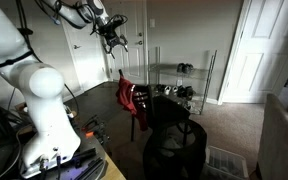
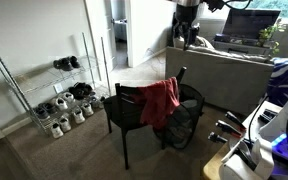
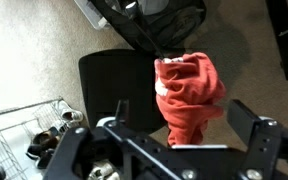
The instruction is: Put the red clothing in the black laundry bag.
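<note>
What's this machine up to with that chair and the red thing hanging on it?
A white robot arm's gripper hangs open and empty high above a black wooden chair. Soft red clothing is draped over the chair's back, untouched. The round black mesh laundry bag stands beside the chair.

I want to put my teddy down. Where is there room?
The chair's seat is bare, beside the red clothing on its back. The carpet between it and the shoe rack is free. Crowded: the black laundry bag sits right beside the chair.
</note>
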Motion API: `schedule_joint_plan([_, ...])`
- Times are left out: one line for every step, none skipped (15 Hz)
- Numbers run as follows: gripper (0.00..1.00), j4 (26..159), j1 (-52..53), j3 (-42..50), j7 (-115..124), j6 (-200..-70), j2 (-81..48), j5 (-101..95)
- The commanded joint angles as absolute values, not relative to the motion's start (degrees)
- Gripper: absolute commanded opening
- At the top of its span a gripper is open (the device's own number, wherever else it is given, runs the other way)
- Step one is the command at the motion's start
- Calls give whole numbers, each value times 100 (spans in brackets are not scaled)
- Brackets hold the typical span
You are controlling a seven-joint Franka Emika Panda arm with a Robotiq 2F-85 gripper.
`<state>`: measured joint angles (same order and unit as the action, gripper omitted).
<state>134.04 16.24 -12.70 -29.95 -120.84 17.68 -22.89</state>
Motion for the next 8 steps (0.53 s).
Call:
schedule_joint_plan([100, 13010, 1730, -1169, -3918, -12490, 966, -2300])
schedule_joint_plan([100, 12958, 1706, -1125, -4203, -12793, 759, -2251])
schedule_joint_plan([100, 12896, 1671, -1086, -4503, -13066, 575, -2182])
schedule_joint_plan([100, 12810, 1632, -1068, -4815, -13287, 369, -2160])
schedule_joint_plan([100, 12701, 1577, -1061, -5121, -13443, 140, -2214])
schedule_joint_plan([100, 12607, 1536, -1047, -5487, -13569, -47, -2142])
schedule_joint_plan([100, 12518, 1496, -1037, -5887, -13632, -224, -1960])
schedule_joint_plan([100, 12451, 1437, -1057, -6182, -13680, -370, -1877])
